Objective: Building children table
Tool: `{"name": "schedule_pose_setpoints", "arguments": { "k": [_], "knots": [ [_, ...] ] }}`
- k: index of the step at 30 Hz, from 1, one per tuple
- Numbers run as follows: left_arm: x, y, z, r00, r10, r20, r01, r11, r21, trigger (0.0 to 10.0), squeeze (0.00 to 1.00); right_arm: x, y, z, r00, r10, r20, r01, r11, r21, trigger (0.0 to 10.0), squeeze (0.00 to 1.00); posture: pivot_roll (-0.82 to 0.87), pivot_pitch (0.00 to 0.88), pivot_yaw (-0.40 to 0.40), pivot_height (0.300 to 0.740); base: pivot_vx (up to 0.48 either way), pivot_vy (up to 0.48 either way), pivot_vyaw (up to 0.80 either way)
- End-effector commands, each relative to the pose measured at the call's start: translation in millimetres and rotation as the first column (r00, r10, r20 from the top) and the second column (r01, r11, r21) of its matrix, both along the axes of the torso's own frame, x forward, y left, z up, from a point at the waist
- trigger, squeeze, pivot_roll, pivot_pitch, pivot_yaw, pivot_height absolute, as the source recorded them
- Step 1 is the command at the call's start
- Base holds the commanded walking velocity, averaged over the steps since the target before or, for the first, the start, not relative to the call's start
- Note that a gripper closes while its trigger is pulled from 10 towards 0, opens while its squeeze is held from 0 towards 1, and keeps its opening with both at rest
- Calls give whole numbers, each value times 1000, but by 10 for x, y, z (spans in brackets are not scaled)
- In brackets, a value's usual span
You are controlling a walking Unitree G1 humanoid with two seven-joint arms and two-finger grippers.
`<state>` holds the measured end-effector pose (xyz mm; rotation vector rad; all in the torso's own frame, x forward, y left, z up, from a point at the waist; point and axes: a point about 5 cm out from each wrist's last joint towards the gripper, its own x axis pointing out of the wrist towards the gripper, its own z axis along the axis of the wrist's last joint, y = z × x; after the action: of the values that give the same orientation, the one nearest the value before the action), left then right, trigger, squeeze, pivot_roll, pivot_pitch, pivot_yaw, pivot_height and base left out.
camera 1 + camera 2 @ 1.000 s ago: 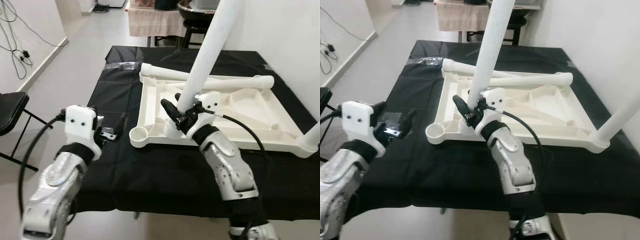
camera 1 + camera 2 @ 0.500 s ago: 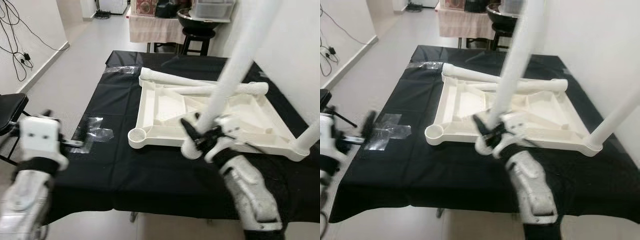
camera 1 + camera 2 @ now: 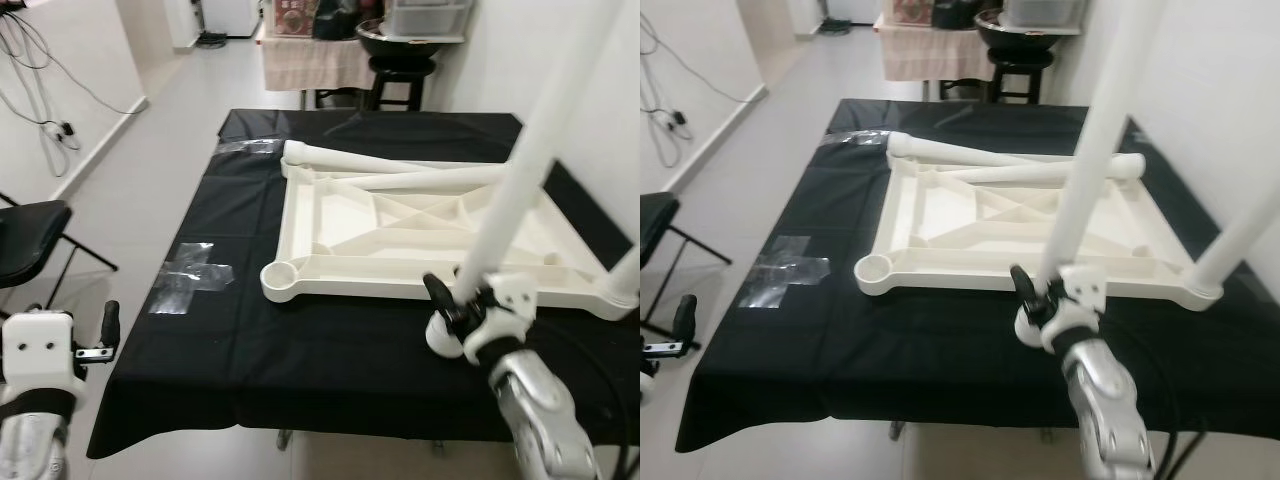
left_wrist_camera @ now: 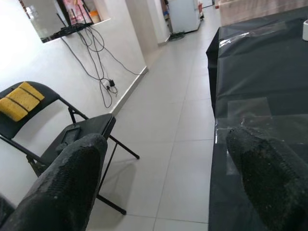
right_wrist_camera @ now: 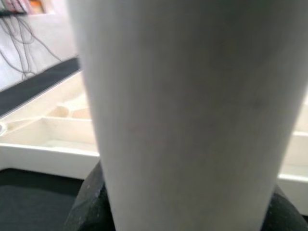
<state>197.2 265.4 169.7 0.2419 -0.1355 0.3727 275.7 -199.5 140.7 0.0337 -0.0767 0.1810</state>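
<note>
Holding leg [image 3: 510, 185] clamped in my right hand [image 3: 462, 318] | left hand [image 3: 95, 335] open, idle | risk: leg slips, misses socket [image 3: 282, 274]

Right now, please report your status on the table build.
Right tool holds a table leg above the cloth. Left tool open, off the table. Corner socket unfilled.

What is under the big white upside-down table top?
A black cloth lies under the white plastic upside-down table top, spreading out past its edges. It drapes over whatever holds it up, so that support is hidden, as is anything beneath the table top's middle.
</note>
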Motion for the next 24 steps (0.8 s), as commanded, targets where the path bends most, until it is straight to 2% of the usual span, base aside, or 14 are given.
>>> {"name": "schedule_pose_setpoints", "arguments": {
  "k": [1, 4, 9, 15, 18, 20, 21, 24],
  "knots": [
    [-4, 40, -4, 1000, 23, 18, -23, 1000, 3, 10000, 0, -18, 34, 4, 1000, 12, 10, -12, 1000, 25, 10000, 0, 73, 195, -23, 740, 0, 0, 0],
    [23, 46, -8, 999, 19, 50, -18, 1000, -16, 10000, 0, -13, 103, -51, 1000, 16, 16, -16, 1000, 23, 10000, 0, 85, 195, -32, 740, 0, 0, 0],
    [60, 56, -11, 998, 5, 67, -2, 999, -42, 10000, 0, 22, 116, -42, 1000, 8, 22, -8, 1000, 14, 10000, 0, 86, 191, -42, 740, 0, 0, 0],
    [180, -51, 29, 985, -145, 93, 154, 984, -93, 10000, 0, 25, 138, 9, 999, 9, 36, -9, 1000, 8, 10000, 0, 72, 190, -56, 740, 0, 0, 0],
    [216, -171, 42, 967, -234, 97, 243, 965, -94, 10000, 0, 22, 151, 45, 998, 21, 65, -22, 1000, 13, 10000, 0, 71, 190, -56, 740, 0, 0, 0],
    [222, -194, 43, 962, -253, 99, 262, 960, -99, 10000, 0, 23, 149, 56, 997, 22, 73, -23, 1000, 14, 10000, 0, 72, 190, -57, 740, 0, 0, 0],
    [222, -227, 44, 956, -280, 92, 288, 953, -91, 10000, 0, 15, 139, 117, 995, 30, 94, -38, 996, 77, 10000, 0, 74, 192, -57, 740, 0, 0, 0],
    [223, -240, 38, 952, -290, 98, 300, 948, -109, 10000, 0, -11, 177, 185, 989, 83, 125, -99, 986, 131, 10000, 0, 69, 192, -55, 740, 0, 0, 0]
  ]
}}
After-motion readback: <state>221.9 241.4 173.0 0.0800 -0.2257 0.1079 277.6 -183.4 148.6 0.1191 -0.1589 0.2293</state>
